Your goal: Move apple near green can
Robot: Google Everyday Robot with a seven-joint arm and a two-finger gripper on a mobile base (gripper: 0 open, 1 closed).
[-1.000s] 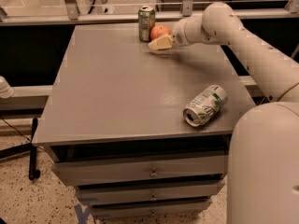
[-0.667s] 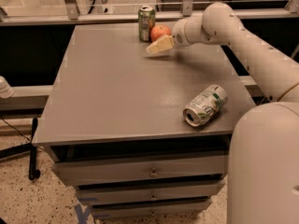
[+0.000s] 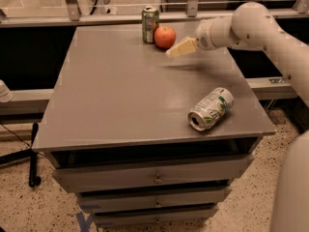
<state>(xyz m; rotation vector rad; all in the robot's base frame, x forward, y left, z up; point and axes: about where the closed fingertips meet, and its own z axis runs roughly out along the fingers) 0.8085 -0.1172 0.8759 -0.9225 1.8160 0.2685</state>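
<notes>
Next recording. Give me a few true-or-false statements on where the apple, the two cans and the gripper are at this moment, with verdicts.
1. The apple sits right beside the green can. True.
2. The green can lies on its side. False: it stands upright near the back edge of the table.
3. The white can lies on its side toward the table's front. True.
4. The gripper hangs over the white can. False: it is at the back of the table, next to the apple, on the side away from the green can.
</notes>
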